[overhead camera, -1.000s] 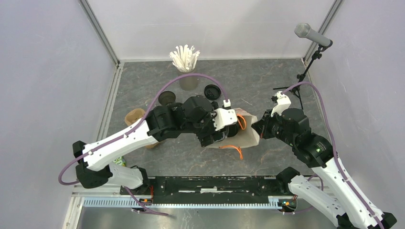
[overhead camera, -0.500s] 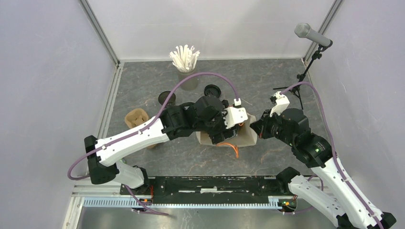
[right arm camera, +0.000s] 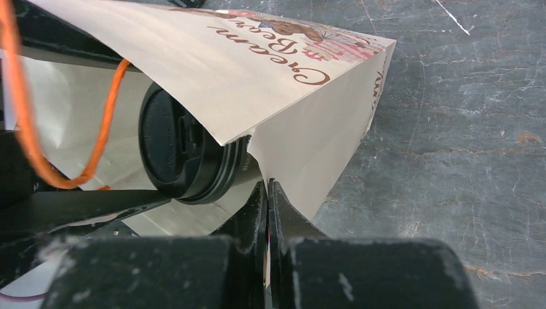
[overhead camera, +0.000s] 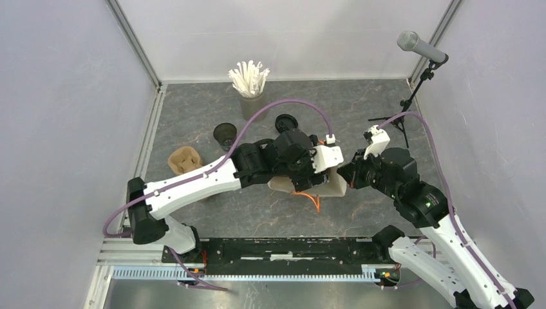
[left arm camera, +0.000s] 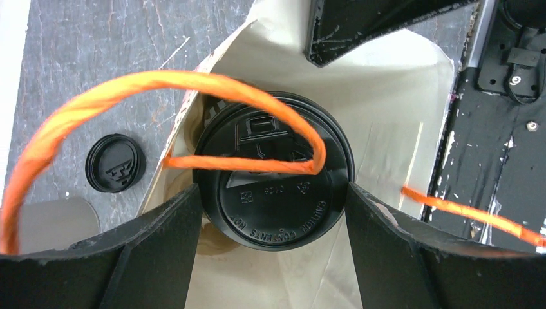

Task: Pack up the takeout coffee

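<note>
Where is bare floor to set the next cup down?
Two patches: behind the bag, between the loose lid and the mic stand; and before it, toward the rail. Left of the bag is crowded: open cup, pulp carrier, left arm. The left gripper holds the lidded cup inside the bag; right gripper pinches its edge.

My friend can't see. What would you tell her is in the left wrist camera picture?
The left claw has one black finger on each side of a black lidded cup inside a pale paper bag, with the bag's orange handle looped across the lid. A loose black lid lies on the grey table to the left.
</note>
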